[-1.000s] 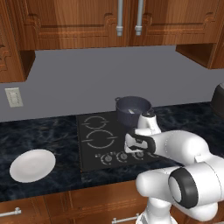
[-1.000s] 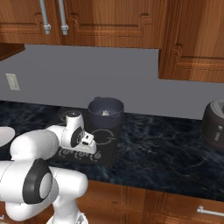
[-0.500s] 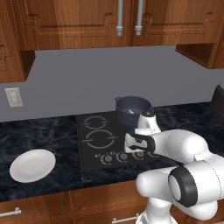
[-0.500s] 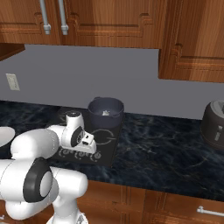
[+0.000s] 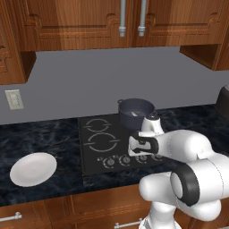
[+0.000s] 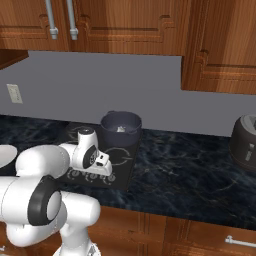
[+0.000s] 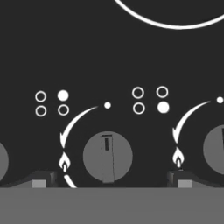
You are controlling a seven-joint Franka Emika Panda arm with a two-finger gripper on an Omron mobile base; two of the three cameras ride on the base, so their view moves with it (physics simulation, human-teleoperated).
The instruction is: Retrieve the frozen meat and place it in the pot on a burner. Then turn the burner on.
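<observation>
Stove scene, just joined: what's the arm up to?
The gripper is open and holds nothing, hovering low over the cooktop's front row of burner knobs, with one knob sitting between its fingertips in the hand view. The pot sits on a rear burner with something pale inside, too small to identify as the meat. A white plate lies on the counter to the cooktop's left. No burner looks lit.
</observation>
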